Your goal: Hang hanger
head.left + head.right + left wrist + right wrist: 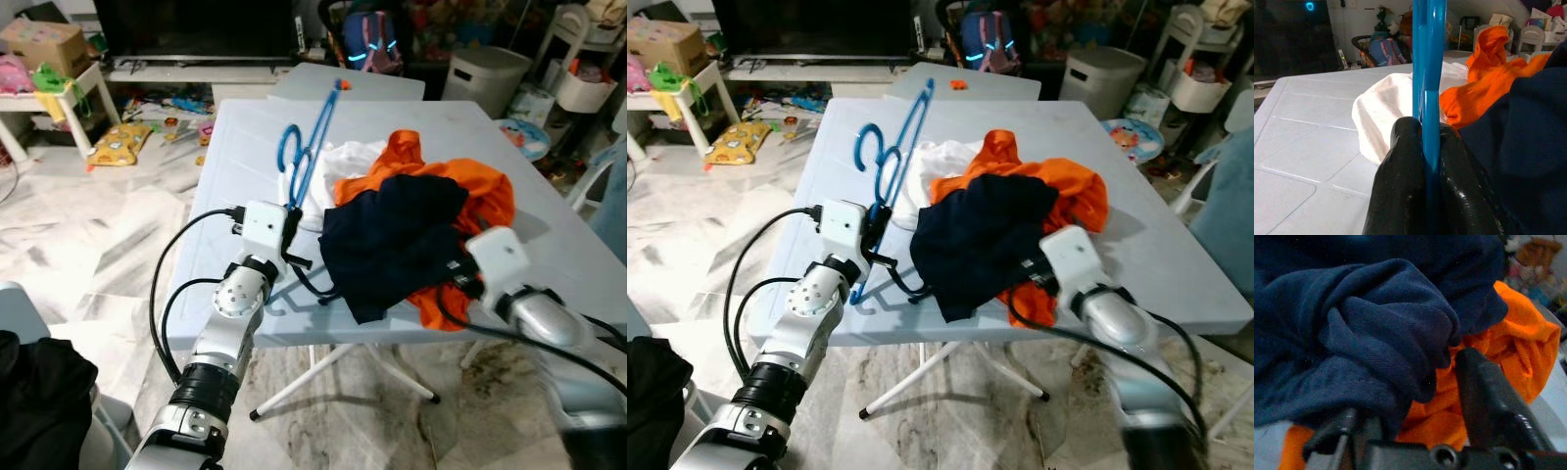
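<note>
A blue plastic hanger point(312, 145) slants up over the white table point(245, 147), one shoulder end high over the far side. My left gripper point(292, 245) is shut on the hanger's lower bar near the table's front edge; in the left wrist view both fingers point(1405, 171) press the blue bar point(1427, 73). A pile of clothes lies mid-table: a navy garment point(392, 240) on top of an orange one point(470, 186) and a white one point(343, 162). My right gripper point(1415, 396) is open at the pile's front right, with a navy fold between its fingers point(1488, 396).
The table's front edge is just before me, with its folding legs point(323, 377) below. Beyond it stand a second table point(343, 80), a backpack point(370, 41), a white bin point(485, 73) and a TV unit point(196, 69). Toys point(120, 142) litter the floor on the left.
</note>
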